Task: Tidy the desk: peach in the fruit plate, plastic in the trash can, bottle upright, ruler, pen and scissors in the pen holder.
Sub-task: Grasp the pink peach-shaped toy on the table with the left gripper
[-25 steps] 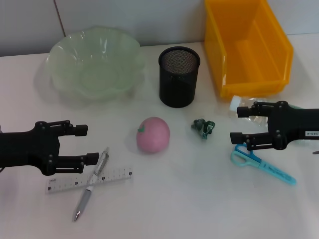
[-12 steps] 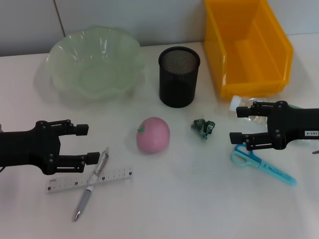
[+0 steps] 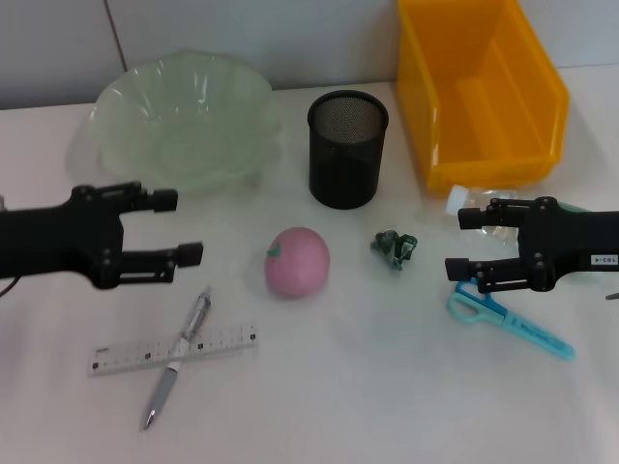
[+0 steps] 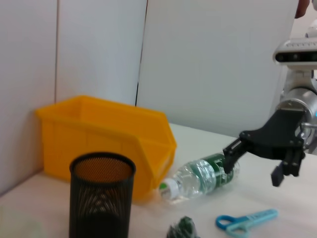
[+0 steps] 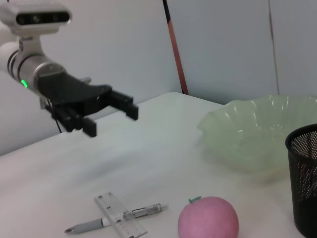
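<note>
A white desk (image 3: 387,387) seen from above. At left of the frame, the black left tool (image 3: 184,227) hovers with fingers spread and empty, just left of a round pink peach (image 3: 298,261) at centre. Below it, a silver pen (image 3: 178,357) lies across a clear plastic ruler (image 3: 174,349). At right, the right tool (image 3: 462,242) is spread open, empty, beside a clear plastic bottle (image 3: 484,205) lying on its side, above blue-handled scissors (image 3: 508,320). A crumpled green plastic scrap (image 3: 395,246) lies between peach and right tool.
</note>
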You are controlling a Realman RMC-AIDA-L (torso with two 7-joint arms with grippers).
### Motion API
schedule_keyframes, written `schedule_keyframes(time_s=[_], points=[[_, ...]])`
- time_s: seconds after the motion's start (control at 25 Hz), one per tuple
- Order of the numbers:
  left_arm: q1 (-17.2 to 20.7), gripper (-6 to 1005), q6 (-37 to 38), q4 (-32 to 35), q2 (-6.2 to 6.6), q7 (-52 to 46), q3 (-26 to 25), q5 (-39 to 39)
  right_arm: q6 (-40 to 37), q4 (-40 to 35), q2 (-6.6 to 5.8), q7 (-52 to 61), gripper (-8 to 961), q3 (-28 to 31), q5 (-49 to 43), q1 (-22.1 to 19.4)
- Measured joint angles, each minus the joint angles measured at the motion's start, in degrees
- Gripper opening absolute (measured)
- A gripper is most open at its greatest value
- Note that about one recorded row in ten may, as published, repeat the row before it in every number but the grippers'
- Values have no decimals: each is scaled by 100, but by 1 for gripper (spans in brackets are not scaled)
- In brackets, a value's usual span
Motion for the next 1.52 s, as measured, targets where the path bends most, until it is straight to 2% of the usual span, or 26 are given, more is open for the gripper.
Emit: schedule_keyframes(time_s=[0.08,0.12,0.36,0.48,0.52,0.56,0.64,0.8,0.96,1.08,1.52], points=[[0,820,0,0,0,0,0,0,0,0,-1,1,835,-4,0,7],[-133,819,-60,86,-46,-33,-1,45,0,0,-1,1,835,-3,0,9],[-771,818,-210,278,-123,-485,28,782,0,0,-3,5,835,-3,-3,6],[-820,817,-234,333,-146,-527,27,881,0,0,-3,6,834,-8,-9,0],[-1037,817,-325,577,-294,-663,27,1351,0,0,-3,6,834,-11,-11,-1],[-1169,817,-384,660,-376,-725,27,1618,1,0,-3,6,834,-13,-12,-1],[-1375,817,-467,708,-468,-800,26,2019,1,-5,-3,6,834,-16,-19,-2],[-1533,816,-586,643,-514,-823,92,2241,1,-17,-3,11,834,-21,-21,0],[-1628,815,-1106,404,-538,-873,676,2229,7,-25,-3,14,834,-2,-23,11],[-1745,814,-1427,152,-552,-898,935,2214,10,-30,-3,15,834,2,-19,26],[-2060,811,-1985,-581,-583,-837,1209,2099,33,-36,-3,15,834,-26,-25,75]])
